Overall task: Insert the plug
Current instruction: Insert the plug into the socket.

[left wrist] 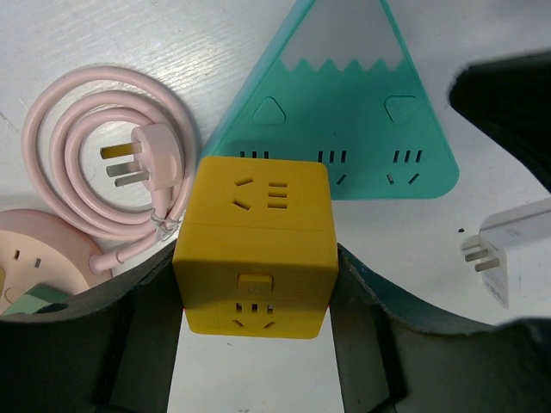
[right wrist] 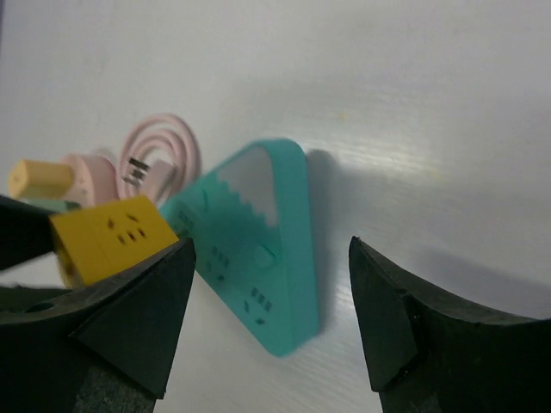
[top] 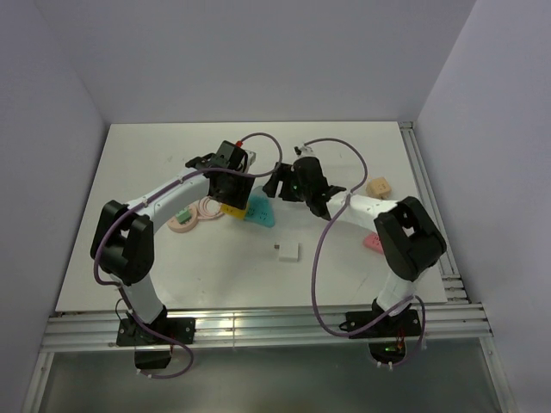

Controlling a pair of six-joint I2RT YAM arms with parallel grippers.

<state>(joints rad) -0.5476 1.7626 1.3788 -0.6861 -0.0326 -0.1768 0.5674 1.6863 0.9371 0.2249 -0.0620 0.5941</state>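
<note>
The left gripper pinches the yellow plastic cube-shaped socket block by two opposite sides, just beside the teal triangular power strip. The right gripper hangs near that strip, fingers spread with nothing between them. The small mint-green rectangular plastic plug lies on the round pink socket base, left of the cube.

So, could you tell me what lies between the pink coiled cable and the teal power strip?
The yellow socket cube, clamped in the left gripper; the top view shows it.
</note>
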